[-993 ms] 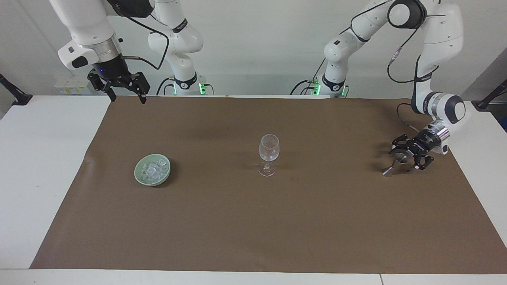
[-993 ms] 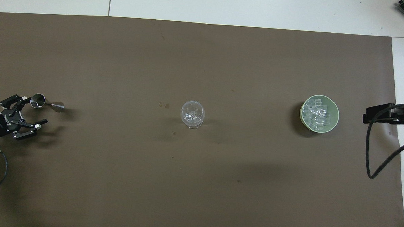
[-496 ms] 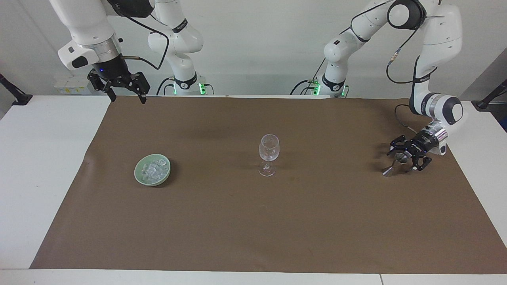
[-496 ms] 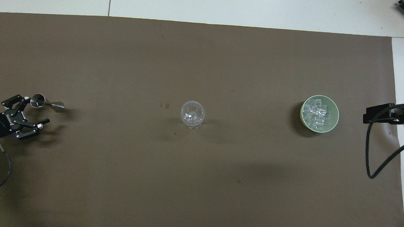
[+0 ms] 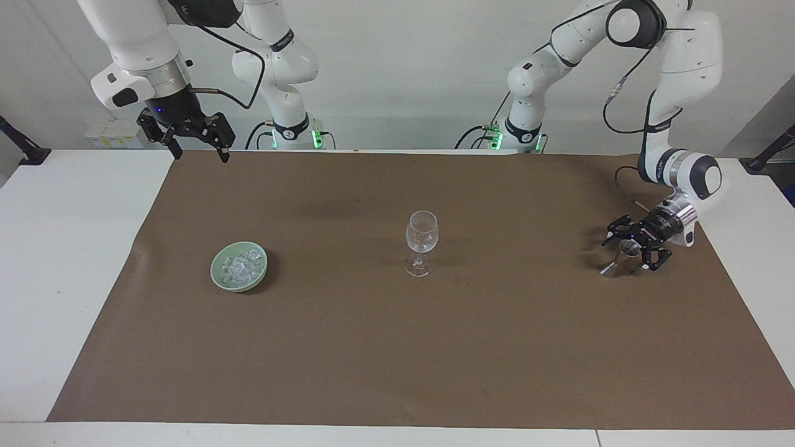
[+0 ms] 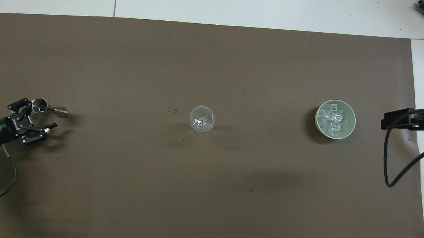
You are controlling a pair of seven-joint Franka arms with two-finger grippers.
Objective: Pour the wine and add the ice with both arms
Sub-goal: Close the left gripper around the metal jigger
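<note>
- Left gripper (image 5: 628, 253), at the left arm's end of the brown mat (image 5: 397, 347): low over the mat, fingers spread wide around the cup end of a small metal jigger (image 5: 621, 256). Whether a fingertip touches the jigger cannot be told. In the overhead view the same gripper (image 6: 40, 116) has the jigger (image 6: 47, 108) just beside one fingertip, the jigger's cone pointing toward the middle of the mat (image 6: 209, 190).
- Right gripper (image 5: 196, 143): raised in the air over the mat's edge at the right arm's end, close to the robots' bases, fingers spread and holding nothing. This arm waits. In the overhead view only a black part of it (image 6: 408, 119) shows at the edge of the picture; its fingers cannot be seen there.
- Ice (image 5: 238, 266): a heap of small clear cubes in a pale green bowl (image 5: 218, 273), standing on the mat well below the right gripper and well apart from it. Overhead, the ice (image 6: 333, 120) fills only part of the bowl (image 6: 353, 122).
- Wine glass (image 5: 421, 242): upright at mid-mat, between the bowl and the left gripper, well apart from both. Overhead, the glass (image 6: 202, 120) shows something pale and glassy in its bottom.
</note>
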